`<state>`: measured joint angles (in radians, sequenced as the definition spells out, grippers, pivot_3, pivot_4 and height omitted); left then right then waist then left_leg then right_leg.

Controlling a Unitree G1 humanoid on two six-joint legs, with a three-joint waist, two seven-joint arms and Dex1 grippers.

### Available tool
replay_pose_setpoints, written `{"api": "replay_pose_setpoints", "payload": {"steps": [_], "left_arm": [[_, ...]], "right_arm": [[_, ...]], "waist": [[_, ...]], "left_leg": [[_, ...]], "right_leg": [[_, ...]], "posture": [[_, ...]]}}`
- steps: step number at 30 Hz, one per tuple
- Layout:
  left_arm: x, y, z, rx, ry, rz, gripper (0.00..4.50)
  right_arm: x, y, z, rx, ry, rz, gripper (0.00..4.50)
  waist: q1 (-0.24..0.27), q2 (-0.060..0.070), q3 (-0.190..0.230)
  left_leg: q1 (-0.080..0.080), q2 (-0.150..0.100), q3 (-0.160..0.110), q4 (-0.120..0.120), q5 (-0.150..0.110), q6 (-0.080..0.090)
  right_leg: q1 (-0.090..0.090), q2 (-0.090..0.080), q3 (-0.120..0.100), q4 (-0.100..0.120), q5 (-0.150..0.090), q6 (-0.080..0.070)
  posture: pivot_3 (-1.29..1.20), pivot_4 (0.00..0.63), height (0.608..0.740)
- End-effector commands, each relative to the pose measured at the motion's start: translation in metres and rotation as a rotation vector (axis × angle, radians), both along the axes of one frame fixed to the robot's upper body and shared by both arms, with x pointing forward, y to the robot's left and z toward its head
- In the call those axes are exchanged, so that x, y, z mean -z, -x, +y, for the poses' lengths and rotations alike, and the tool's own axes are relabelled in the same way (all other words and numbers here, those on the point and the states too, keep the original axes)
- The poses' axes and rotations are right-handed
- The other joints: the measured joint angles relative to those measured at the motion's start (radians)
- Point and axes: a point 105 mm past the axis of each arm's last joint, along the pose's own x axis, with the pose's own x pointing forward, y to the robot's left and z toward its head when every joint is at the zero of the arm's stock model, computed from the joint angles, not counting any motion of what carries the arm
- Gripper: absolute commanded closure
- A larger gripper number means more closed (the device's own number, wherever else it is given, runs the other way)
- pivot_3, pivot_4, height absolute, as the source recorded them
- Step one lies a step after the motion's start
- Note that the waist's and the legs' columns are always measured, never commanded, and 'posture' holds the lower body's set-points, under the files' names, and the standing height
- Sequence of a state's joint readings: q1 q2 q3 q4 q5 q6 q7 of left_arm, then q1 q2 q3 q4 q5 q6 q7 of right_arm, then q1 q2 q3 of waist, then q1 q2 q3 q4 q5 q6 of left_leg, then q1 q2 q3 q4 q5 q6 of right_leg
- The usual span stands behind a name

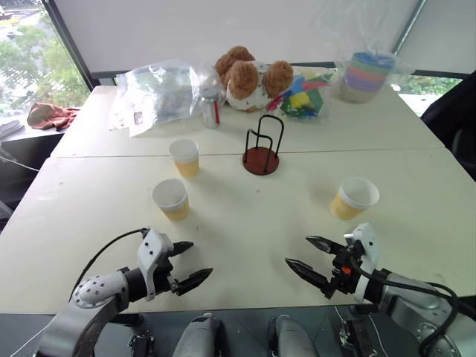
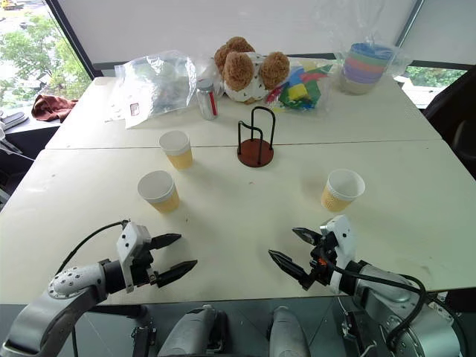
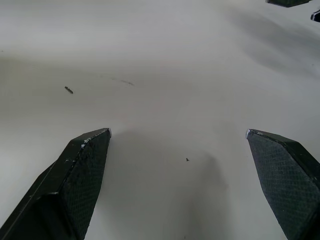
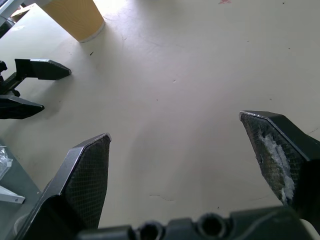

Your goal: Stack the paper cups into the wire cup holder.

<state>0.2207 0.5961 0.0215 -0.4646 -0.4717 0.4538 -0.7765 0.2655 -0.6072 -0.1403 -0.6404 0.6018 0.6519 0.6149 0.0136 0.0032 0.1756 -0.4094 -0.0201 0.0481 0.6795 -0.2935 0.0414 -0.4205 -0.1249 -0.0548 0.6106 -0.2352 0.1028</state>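
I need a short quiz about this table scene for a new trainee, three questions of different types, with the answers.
1. How many paper cups stand on the table?
2. True or false: one cup already sits in the wire cup holder.
3. Which gripper is nearer the lone cup on the robot's right: A) left gripper, B) right gripper?

Key: 1. Three. 2. False, the holder is empty. 3. B.

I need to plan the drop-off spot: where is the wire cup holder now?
The wire cup holder stands empty mid-table by the seam, in front of the teddy bear, with a paper cup to its left.
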Motion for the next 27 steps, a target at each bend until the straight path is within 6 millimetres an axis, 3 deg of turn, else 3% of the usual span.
{"api": "replay_pose_setpoints", "payload": {"steps": [1,11,16,21,24,27], "left_arm": [[-0.014,-0.003,0.0,0.002,0.017,-0.04,0.03],[-0.026,-0.008,-0.007,0.028,0.029,-0.06,0.03],[-0.039,-0.01,-0.015,0.067,0.052,-0.073,0.03],[-0.05,-0.001,-0.025,0.144,0.091,-0.047,0.03],[-0.06,-0.003,-0.025,0.167,0.095,-0.044,0.03],[-0.092,-0.014,-0.017,0.24,0.064,-0.062,0.03]], "right_arm": [[-0.004,-0.001,0.002,-0.016,0.001,-0.022,0.0],[-0.006,-0.003,0.002,-0.001,0.008,-0.031,0.0],[-0.017,-0.012,0.005,-0.001,-0.033,-0.05,0.0],[-0.023,-0.012,0.008,-0.04,-0.029,-0.041,0.0],[-0.04,-0.014,0.009,-0.057,-0.05,-0.055,0.0],[-0.093,-0.028,0.015,-0.109,-0.153,-0.15,0.0]], "waist": [[0.0,0.0,0.0],[0.0,0.0,0.0],[0.0,0.0,0.0],[0.0,0.0,0.0],[0.0,0.0,0.0],[-0.001,-0.001,0.002]], "left_leg": [[0.0,0.0,0.0,0.0,0.0,0.0],[0.0,0.0,0.0,0.0,0.0,0.0],[0.0,0.0,0.0,0.0,0.0,0.0],[0.0,0.0,0.0,0.0,0.0,0.0],[-0.001,0.0,0.0,0.0,0.0,0.0],[-0.001,0.0,0.0,0.002,0.001,0.0]], "right_leg": [[0.0,0.0,0.0,0.0,0.0,0.0],[0.0,0.0,0.0,0.0,0.0,0.0],[0.0,0.0,0.0,0.0,0.0,0.0],[0.001,0.0,0.0,0.0,0.0,0.0],[0.002,0.0,0.0,0.0,0.0,0.0],[0.004,0.001,0.0,0.0,0.001,-0.001]], "posture": [[0.0,0.15,0.74],[0.0,0.15,0.74],[0.0,0.15,0.74],[0.0,0.15,0.74],[0.0,0.15,0.74],[0.0,0.15,0.74]]}}
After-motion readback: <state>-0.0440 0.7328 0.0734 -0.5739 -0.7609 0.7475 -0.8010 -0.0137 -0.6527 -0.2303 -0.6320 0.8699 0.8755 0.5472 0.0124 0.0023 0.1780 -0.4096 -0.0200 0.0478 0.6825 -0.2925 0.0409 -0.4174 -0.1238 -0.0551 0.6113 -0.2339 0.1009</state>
